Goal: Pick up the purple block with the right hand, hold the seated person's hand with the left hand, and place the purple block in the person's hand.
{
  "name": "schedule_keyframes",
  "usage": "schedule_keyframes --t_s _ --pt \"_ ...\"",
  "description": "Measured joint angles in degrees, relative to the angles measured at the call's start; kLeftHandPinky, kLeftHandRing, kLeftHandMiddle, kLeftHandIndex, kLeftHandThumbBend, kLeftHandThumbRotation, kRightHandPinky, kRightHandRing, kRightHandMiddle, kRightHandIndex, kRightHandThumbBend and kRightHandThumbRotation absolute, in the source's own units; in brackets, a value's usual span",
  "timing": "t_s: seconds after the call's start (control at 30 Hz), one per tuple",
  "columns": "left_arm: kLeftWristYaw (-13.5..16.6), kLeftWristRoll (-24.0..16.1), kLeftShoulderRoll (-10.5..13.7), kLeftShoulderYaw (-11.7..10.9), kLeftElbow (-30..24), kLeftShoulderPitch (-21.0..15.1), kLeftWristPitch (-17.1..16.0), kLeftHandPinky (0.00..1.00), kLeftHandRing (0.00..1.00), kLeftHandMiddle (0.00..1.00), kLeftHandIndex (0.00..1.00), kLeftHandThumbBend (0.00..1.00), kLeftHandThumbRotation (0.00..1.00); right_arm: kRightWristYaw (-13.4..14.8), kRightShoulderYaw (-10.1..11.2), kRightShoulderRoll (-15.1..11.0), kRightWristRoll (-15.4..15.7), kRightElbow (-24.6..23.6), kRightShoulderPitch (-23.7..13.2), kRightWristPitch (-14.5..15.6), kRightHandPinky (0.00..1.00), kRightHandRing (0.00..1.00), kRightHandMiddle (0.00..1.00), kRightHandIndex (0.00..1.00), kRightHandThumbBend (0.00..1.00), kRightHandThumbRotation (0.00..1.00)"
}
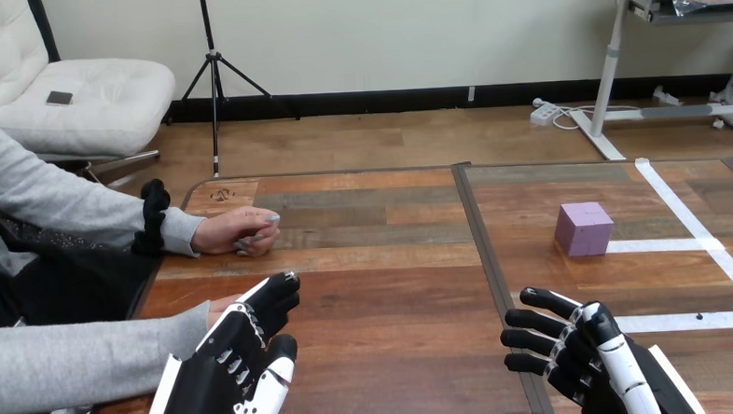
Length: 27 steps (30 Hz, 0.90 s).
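A purple block (584,228) sits on the right half of the table, beside a white tape line. My right hand (574,347) hovers at the bottom right, well short of the block, fingers spread and relaxed, holding nothing. My left hand (243,357) is at the bottom left with its fingers straight. It lies over the person's nearer hand (220,309), which is mostly hidden beneath it; I cannot tell whether they touch. The person's farther hand (238,232) rests loosely curled on the table at the left.
White tape lines (695,221) mark a box on the table's right part. A dark seam (492,276) splits the table top down the middle. The person's grey-sleeved arms (80,359) come in from the left edge.
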State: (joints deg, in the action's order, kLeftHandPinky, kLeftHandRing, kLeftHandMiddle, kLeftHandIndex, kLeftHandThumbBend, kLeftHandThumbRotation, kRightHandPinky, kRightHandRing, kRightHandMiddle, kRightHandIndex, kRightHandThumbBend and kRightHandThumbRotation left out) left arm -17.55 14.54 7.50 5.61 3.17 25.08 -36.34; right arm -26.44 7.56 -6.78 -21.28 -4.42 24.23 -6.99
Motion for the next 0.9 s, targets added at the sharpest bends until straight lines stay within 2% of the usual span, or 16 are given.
schedule_keyframes --t_s 0.27,0.53,0.67,0.9 --pt "0.0 0.1 -0.1 0.0 0.2 -0.4 -0.1 0.90 0.88 0.86 0.79 0.17 0.30 -0.1 0.1 -0.1 -0.1 0.0 0.0 0.0 0.69 0.72 0.73 0.75 0.71 0.78" --pt "0.0 0.3 -0.1 0.0 0.2 -0.5 -0.3 0.85 0.85 0.83 0.75 0.14 0.29 -1.7 0.4 -0.8 0.1 0.9 -0.7 -1.1 0.66 0.71 0.72 0.74 0.71 0.80" --pt "0.3 0.0 -0.2 0.0 0.2 -0.5 -0.3 0.81 0.82 0.81 0.72 0.15 0.28 -2.7 0.7 -1.6 0.7 2.3 -1.9 -2.7 0.64 0.70 0.72 0.74 0.72 0.79" --pt "0.3 0.2 -0.2 0.0 0.4 -0.5 -0.7 0.76 0.80 0.78 0.67 0.16 0.26 -3.1 1.7 -3.6 1.2 4.0 -4.9 -3.0 0.61 0.69 0.71 0.72 0.77 0.75"
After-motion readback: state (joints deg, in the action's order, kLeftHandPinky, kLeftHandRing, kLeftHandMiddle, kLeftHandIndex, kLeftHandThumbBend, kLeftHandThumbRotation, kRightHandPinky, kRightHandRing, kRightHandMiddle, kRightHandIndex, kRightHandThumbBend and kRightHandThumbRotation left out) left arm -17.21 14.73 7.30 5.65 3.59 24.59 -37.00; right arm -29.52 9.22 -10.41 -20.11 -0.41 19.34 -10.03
